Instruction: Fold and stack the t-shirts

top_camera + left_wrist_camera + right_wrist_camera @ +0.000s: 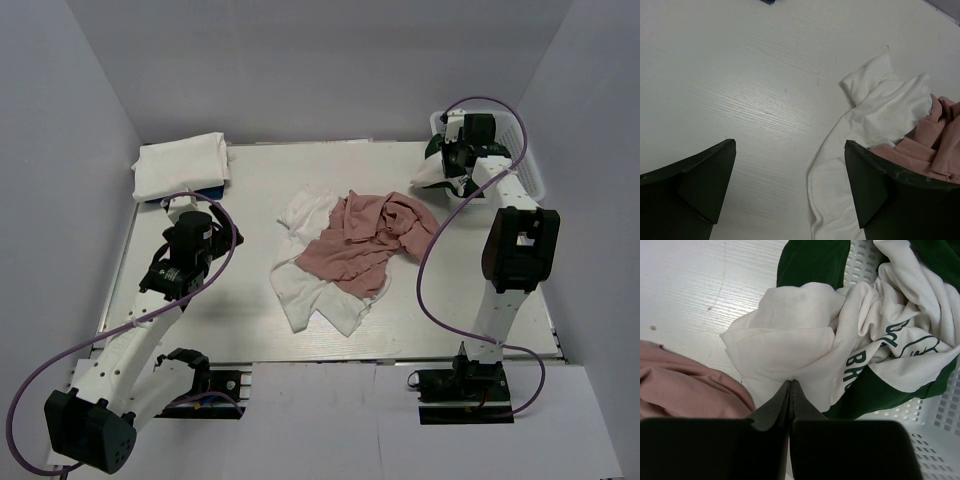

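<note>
Left gripper [790, 144] is hanging splayed open over bare bench, with the crumpled white t-shirt [880, 110] and pink t-shirt [365, 240] lying just to its right at mid-bench. By the far-right corner, the right gripper [791, 382] is seemingly pinching a fold of the printed white t-shirt [790, 345] spilling from the basket [530, 160].

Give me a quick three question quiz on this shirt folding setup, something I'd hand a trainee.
1. True or false: the left gripper is open.
2. Fill in: the right gripper is shut on a ___ shirt at the basket.
3. Which shirt lies on the spread white shirt?
Key: 1 true. 2 white, the pinched shirt. 3 the pink shirt.
</note>
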Motion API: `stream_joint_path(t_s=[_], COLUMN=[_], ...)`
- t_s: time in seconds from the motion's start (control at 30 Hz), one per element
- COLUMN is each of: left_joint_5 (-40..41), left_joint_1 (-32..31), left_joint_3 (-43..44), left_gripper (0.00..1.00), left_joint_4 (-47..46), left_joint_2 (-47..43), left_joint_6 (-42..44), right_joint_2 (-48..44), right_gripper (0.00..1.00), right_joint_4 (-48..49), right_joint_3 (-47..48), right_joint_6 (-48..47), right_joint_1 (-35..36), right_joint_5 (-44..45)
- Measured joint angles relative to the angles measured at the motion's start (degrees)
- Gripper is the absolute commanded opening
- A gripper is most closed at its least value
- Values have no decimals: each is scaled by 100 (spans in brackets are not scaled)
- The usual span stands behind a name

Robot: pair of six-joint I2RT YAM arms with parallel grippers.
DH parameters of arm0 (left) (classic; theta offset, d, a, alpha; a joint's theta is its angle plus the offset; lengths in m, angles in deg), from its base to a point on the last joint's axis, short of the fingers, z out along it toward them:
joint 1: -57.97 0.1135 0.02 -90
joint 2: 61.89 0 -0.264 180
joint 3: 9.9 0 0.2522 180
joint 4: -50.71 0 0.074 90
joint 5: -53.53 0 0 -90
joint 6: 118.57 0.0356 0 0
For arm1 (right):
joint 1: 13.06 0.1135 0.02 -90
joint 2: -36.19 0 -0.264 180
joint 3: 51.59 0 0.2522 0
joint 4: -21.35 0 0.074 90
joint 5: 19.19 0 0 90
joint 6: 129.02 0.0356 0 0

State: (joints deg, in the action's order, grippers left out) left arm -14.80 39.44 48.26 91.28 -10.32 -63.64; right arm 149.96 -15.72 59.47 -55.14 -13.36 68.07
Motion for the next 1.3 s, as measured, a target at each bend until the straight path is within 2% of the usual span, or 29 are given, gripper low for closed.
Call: stream_joint_path(t_s=[0.07,0.1,0.13,0.17,0.2,0.3,0.4,0.53,0.6,0.63,0.87,0.93,1.07,1.3], left_joint_5=[0,-2,-2,-2,-2,-2,0,-2,0,0,-2,-4,-7,-7], left_joint_1=[2,0,0,2,2,0,0,0,0,0,2,0,0,0], left_joint_3=[0,0,0,0,0,0,0,0,0,0,0,0,0,0], left_gripper=[99,99,99,99,99,99,99,99,99,99,99,99,99,99], left_joint_4=[0,0,0,0,0,0,0,2,4,9,13,13,13,11], left_joint_2=[0,0,0,0,0,0,4,52,74,85,116,125,175,289], left_joint_6=[-2,-2,-7,-11,-13,-15,-15,-15,-17,-17,-17,-17,-17,-15], right_joint_2=[0,0,0,0,0,-2,-2,-2,-2,0,-4,-17,-131,-210], right_gripper=[0,4,64,84,87,87,83,54,33,28,8,0,0,0], right_joint_4=[50,66,79,85,96,181,258,372,396,398,463,498,662,968], right_joint_3=[0,0,0,0,-2,-37,-92,-188,-223,-229,-232,-232,-260,-149], right_joint_6=[44,55,70,127,122,114,127,144,205,227,378,420,634,1488], right_joint_1=[0,0,0,0,0,0,0,0,0,0,0,-4,-7,-216], right_joint_5=[42,55,70,94,120,149,232,302,299,297,219,219,485,1845])
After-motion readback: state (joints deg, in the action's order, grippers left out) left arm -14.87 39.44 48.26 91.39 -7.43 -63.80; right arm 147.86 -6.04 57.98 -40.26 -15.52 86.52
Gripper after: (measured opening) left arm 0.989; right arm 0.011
